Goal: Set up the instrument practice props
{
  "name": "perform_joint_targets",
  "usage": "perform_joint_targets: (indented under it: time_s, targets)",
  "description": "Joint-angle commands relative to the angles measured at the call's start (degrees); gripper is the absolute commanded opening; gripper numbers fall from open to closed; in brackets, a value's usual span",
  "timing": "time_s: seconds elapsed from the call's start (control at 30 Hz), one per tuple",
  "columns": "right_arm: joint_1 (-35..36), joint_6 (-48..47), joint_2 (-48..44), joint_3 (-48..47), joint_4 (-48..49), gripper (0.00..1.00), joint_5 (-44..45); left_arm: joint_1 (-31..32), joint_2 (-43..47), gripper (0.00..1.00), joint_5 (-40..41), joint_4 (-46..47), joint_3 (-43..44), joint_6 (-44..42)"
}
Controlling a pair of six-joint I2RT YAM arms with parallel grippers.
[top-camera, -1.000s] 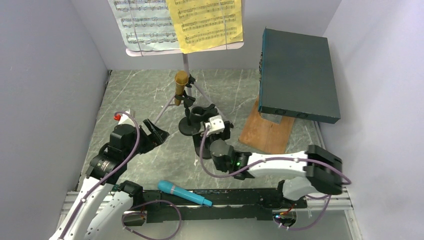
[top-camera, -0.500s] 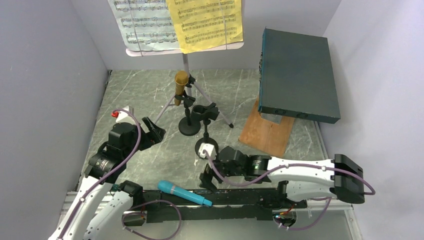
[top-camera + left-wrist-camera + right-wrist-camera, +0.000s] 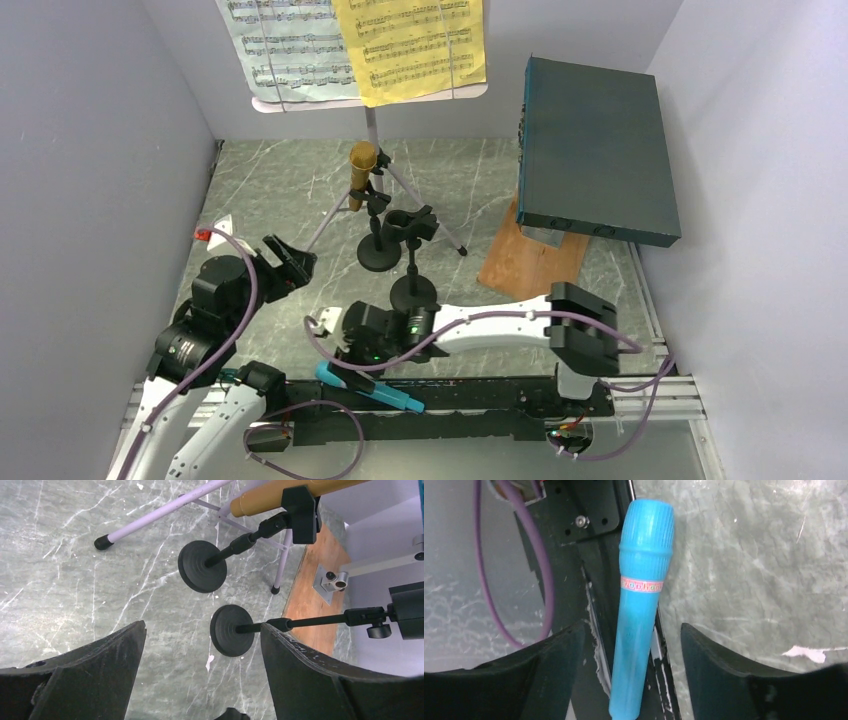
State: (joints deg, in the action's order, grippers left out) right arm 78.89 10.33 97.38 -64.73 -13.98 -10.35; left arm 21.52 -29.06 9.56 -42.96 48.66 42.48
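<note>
The music desk (image 3: 372,96) stands at the back on silver tripod legs (image 3: 430,215), holding a white page (image 3: 285,45) and a yellow page (image 3: 410,45). The gold microphone (image 3: 361,172) sits in the far black holder (image 3: 378,255); the near holder (image 3: 412,290) is empty. The blue microphone (image 3: 368,387) (image 3: 639,620) lies along the near edge by the black rail. My right gripper (image 3: 350,372) (image 3: 633,650) is open, its fingers on either side of the blue microphone's handle, apart from it. My left gripper (image 3: 285,262) (image 3: 202,650) is open and empty, left of the holders (image 3: 231,630).
A large dark teal box (image 3: 595,150) leans at the back right over a brown wooden board (image 3: 530,265). The black mounting rail (image 3: 480,400) runs along the near edge. Grey walls close in on both sides.
My right arm has swung from the near holder down and left to the blue microphone at the near edge. My left gripper has drawn back a little to the left.
</note>
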Motion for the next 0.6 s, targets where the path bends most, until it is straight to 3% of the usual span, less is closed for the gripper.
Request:
perform_joint_targets:
  time_s: [0.0, 0.17, 0.27, 0.37, 0.57]
  targets:
    - [1.74, 3.51, 5.39, -8.43, -7.04, 0.66, 7.39, -0.01, 2.16, 0.89, 2.40, -1.92, 1.61, 0.56]
    - [6.26, 1.22, 11.23, -14.83, -12.49, 0.65, 12.65, 0.01, 2.49, 0.89, 3.78, -2.82, 2.21, 0.93]
    - [7.16, 1.48, 13.76, -17.18, -15.42, 0.59, 17.03, -0.03, 3.13, 0.89, 4.56, -2.67, 2.15, 1.17]
    - [7.49, 1.71, 12.90, -16.14, -14.28, 0.53, 19.96, -0.06, 4.02, 0.89, 4.90, -2.89, 1.89, 1.45]
    - [7.42, 0.32, 12.55, -14.90, -11.51, 0.53, 20.33, -0.04, 3.53, 0.89, 4.55, -2.84, 1.90, 1.30]
